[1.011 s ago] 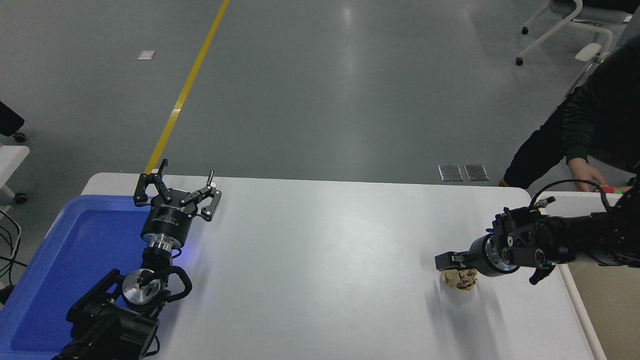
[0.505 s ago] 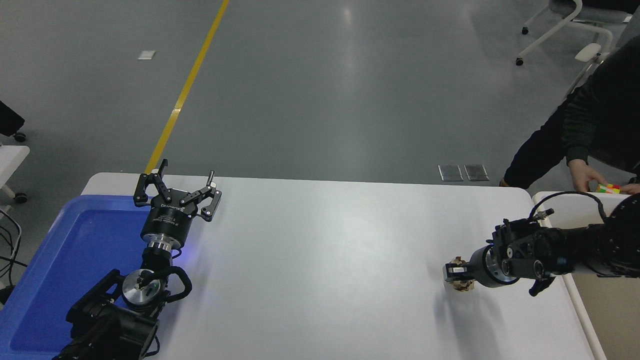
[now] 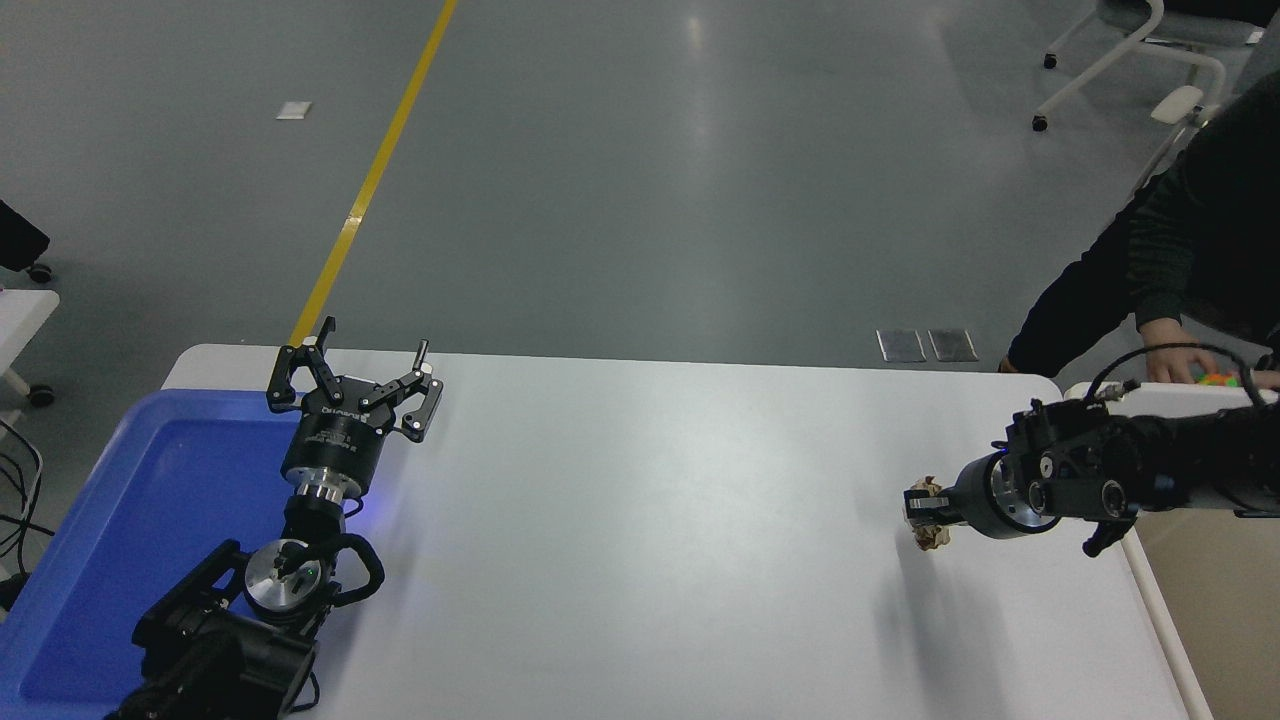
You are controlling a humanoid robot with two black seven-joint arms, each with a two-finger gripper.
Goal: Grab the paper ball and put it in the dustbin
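The paper ball, a tan crumpled wad, is held in my right gripper, which is shut on it and carries it above the white table near the right side, its shadow below. The dustbin, cream-white with a beige inner wall, stands at the table's right edge; only its left rim and part of its inside show. My left gripper is open and parked at the lower left, beside the blue tray.
A shallow blue tray lies at the table's left end. A person in a dark sleeve stands at the far right, with a hand on a coloured cube just behind my right arm.
My right gripper closed on the paper ball, lifted it off the table and moved it up and slightly right. The person's hand shifted over the cube. The left arm has not moved.
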